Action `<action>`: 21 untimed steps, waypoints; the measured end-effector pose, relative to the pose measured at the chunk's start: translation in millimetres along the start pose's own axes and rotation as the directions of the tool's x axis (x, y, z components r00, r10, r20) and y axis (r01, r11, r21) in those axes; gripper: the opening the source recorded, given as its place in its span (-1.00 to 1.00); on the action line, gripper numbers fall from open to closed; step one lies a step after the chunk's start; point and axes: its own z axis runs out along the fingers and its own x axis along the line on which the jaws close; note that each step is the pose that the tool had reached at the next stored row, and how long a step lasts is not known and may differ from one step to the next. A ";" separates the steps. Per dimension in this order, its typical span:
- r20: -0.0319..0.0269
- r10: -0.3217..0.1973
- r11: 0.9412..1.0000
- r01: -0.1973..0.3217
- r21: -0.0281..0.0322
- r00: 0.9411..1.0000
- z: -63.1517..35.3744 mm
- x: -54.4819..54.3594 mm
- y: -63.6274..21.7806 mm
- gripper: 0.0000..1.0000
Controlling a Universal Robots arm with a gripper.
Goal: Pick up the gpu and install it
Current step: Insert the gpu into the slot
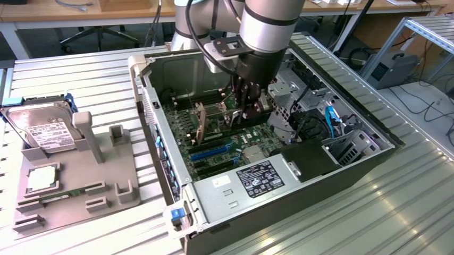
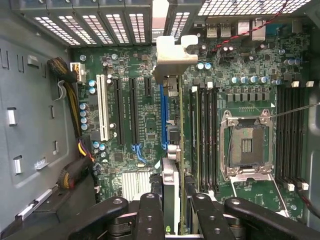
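where tool point(image 2: 172, 210) grips gpu point(image 2: 170, 150), memory slots point(image 2: 205, 135) alongside

Ribbed metal tabletop point(image 1: 85, 79) underfoot; wooden desk point(image 1: 85, 13) along far side, office chair base point(image 1: 99, 34) beneath; aluminium frame rack point(image 1: 418, 32) at exterior view's right.

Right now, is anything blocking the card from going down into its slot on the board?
Nothing visible does. The gripper holds the card edge-on over the blue slot, bracket toward the case's rear openings. The white slot beside it is empty.
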 end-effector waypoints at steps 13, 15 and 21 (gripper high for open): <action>0.000 0.000 1.000 0.000 0.000 1.000 0.8 3.2 0.9 -0.47; 0.000 0.000 1.000 0.000 0.000 1.000 0.9 3.5 1.1 -0.47; 0.000 0.000 1.000 0.000 0.000 1.000 1.3 4.2 3.2 -0.47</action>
